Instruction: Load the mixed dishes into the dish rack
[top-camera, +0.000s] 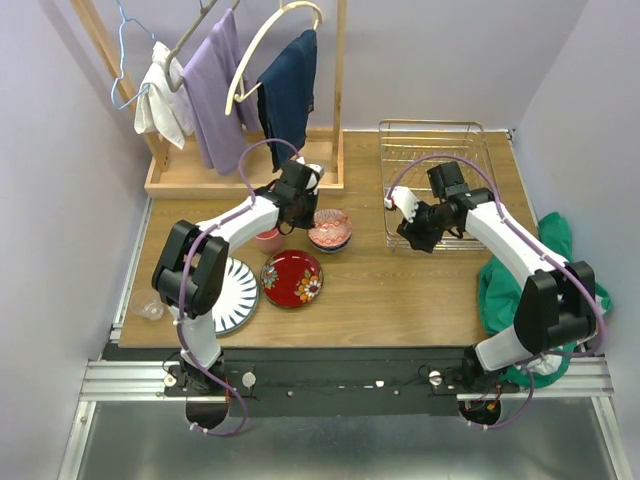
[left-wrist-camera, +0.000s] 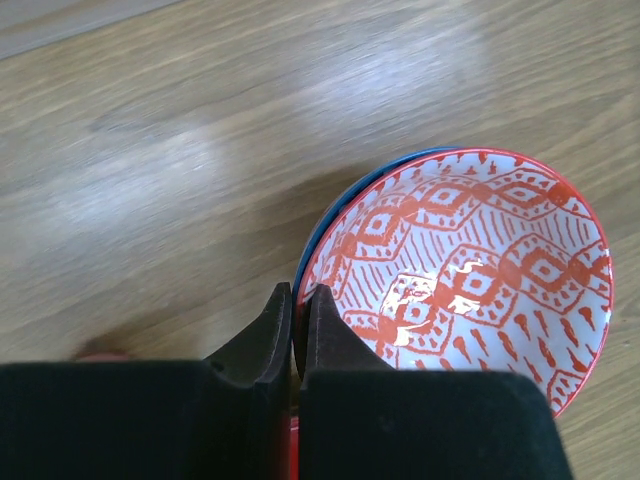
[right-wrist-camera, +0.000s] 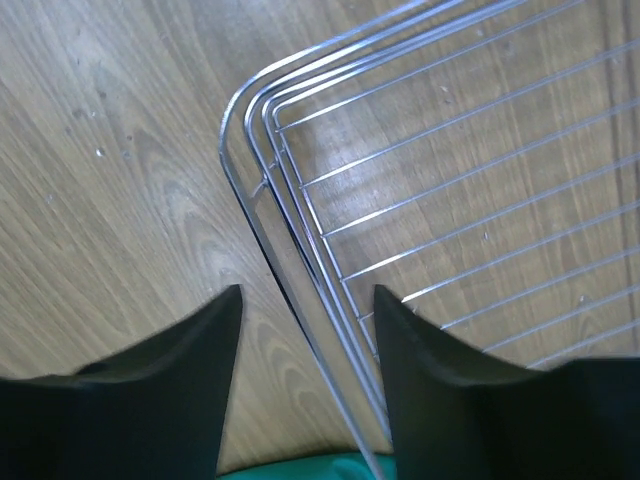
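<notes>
The left fingers (left-wrist-camera: 283, 318) are pinched almost together on the rim of the stacked bowls (left-wrist-camera: 470, 260) on the worktop (left-wrist-camera: 200, 150), while the right fingers (right-wrist-camera: 222, 325) stand apart, empty, straddling a corner wire of the rack (top-camera: 432, 125).

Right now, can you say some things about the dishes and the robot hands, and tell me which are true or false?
1. The red bowl sits inside a blue bowl. True.
2. The striped plate is in the rack. False: it lies on the table.
3. The right hand is open. True, with the rack's edge between its fingers.
4. The left hand is wide open. False: it pinches the red bowl's rim.
</notes>
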